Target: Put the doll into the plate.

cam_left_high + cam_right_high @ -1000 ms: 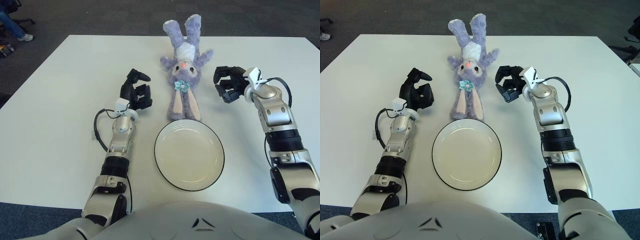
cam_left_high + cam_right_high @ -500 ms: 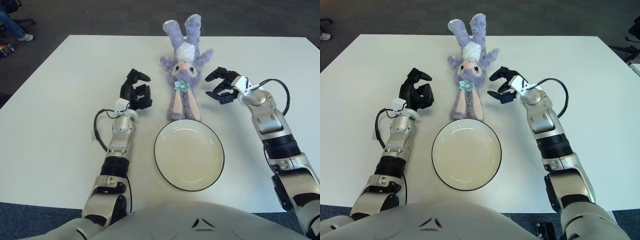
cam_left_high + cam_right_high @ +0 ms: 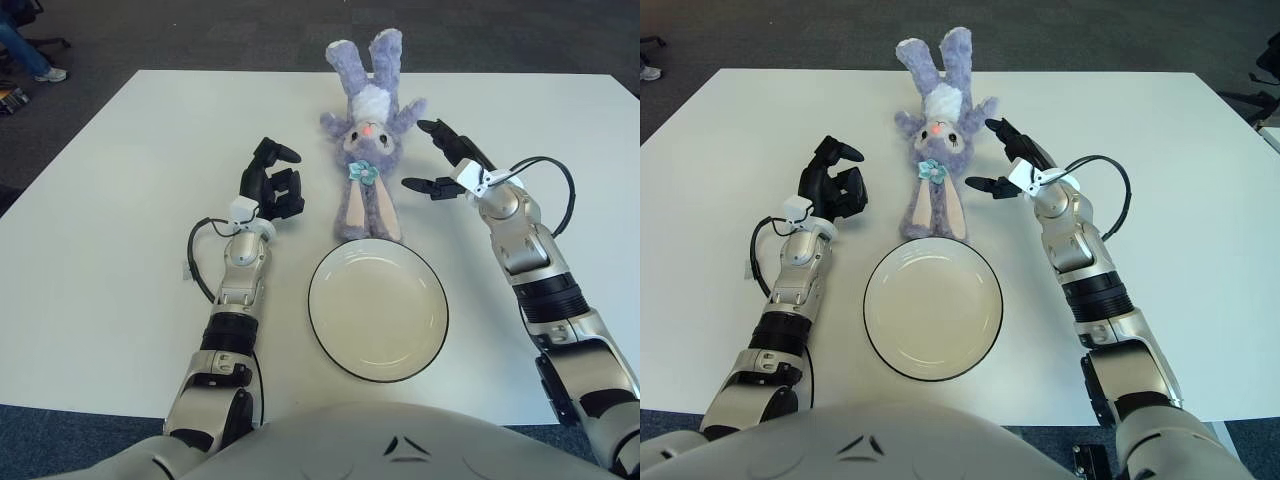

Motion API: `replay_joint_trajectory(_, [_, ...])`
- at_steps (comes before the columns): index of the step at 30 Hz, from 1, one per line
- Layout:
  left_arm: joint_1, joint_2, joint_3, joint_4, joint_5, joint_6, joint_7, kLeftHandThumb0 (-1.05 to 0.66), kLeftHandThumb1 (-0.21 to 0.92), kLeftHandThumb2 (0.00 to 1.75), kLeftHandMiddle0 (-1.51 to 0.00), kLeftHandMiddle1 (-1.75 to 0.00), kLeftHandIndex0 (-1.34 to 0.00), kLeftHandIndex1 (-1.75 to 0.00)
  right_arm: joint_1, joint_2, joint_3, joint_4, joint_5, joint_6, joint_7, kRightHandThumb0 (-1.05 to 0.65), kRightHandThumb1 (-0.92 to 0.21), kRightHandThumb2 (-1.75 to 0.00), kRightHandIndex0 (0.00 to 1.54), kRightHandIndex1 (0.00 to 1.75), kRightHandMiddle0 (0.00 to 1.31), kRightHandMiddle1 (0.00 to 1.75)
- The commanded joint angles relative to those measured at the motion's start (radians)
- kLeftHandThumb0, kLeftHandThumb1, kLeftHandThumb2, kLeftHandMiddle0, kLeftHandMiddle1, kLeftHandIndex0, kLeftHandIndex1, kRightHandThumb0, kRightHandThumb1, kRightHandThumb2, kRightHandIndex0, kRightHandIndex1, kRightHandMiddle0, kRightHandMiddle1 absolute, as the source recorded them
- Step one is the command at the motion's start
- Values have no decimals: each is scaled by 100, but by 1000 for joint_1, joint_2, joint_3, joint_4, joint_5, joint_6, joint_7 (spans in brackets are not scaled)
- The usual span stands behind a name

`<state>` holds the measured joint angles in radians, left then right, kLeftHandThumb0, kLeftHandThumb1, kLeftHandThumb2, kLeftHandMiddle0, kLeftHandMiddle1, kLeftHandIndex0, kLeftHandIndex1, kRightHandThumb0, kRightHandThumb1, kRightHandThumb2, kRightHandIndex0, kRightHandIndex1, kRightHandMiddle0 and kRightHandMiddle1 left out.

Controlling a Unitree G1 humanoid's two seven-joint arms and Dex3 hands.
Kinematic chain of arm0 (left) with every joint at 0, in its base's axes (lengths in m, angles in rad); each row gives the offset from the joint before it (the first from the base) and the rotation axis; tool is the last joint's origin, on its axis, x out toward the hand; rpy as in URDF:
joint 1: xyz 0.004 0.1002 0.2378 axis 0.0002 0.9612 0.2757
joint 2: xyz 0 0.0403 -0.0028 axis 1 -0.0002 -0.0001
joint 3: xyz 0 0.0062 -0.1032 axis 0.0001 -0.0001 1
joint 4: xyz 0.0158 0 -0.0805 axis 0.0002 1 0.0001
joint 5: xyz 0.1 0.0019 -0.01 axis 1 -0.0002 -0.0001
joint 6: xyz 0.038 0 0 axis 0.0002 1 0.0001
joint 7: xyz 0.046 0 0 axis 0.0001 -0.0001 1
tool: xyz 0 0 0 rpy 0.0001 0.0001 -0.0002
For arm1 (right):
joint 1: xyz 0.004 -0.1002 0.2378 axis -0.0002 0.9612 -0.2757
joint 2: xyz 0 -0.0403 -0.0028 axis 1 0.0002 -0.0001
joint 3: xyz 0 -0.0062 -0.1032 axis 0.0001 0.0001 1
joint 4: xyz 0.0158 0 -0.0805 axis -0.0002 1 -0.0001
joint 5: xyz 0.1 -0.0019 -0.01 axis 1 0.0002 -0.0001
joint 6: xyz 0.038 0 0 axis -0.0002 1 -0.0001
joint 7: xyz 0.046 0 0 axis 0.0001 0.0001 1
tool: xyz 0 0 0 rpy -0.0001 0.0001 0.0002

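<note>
A white table fills the view, with dark carpet around it; on it, nearest the robot, sits a round cream plate with a thin dark rim, empty, so the task's placing is not yet done; just beyond the plate's far edge lies the doll, a purple plush rabbit, on its back with its long axis running straight away from the robot, its long pale-lined ears pointing at the plate and almost reaching the rim, its feet at the far end, a teal flower at the base of its ears. The right hand is the one at work and the nearer of the two; it is just to the right of the rabbit's body with fingers spread wide and holding nothing, one finger reaching toward the plush and another angled up beside the rabbit's arm, not yet closed on it; the doll lies to this hand's left, so a grasp would call for a short sideways reach and then a pull back toward the plate. The left hand shows left of the rabbit, a clear gap between them, its fingers curled in on themselves and empty. No brand, label or writing can be read anywhere.
</note>
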<state>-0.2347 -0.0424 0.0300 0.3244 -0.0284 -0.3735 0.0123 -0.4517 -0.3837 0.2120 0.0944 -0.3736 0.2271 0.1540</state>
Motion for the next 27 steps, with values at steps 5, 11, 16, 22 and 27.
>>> replay_joint_trajectory(5, [91, -9, 2, 70, 0, -10, -1, -41, 54, 104, -113, -175, -44, -175, -106, 57, 14, 111, -17, -31, -33, -100, -79, -30, 5, 4, 1, 10])
replay_joint_trajectory(11, [88, -8, 4, 75, -1, -15, -2, -41, 53, 104, -113, -175, -44, -175, -129, 74, 12, 152, -17, -71, -53, -98, -70, -35, 3, 19, 0, 25])
replay_joint_trajectory(16, [87, -8, 5, 78, -4, -18, -5, -41, 53, 105, -113, -175, -45, -175, -154, 111, 6, 184, -3, -89, -69, -99, -68, -37, 0, 2, 0, 17])
replay_joint_trajectory(22, [83, -11, 7, 86, -13, -20, -11, -42, 53, 106, -113, -175, -45, -175, -188, 142, 23, 195, -45, -59, -103, -95, -65, -41, 0, 0, 0, 19])
replay_joint_trajectory(27, [82, -12, 9, 88, -17, -19, -14, -42, 52, 106, -114, -175, -45, -175, -223, 169, 31, 218, -65, -20, -109, -90, -58, -51, 2, 1, 0, 25])
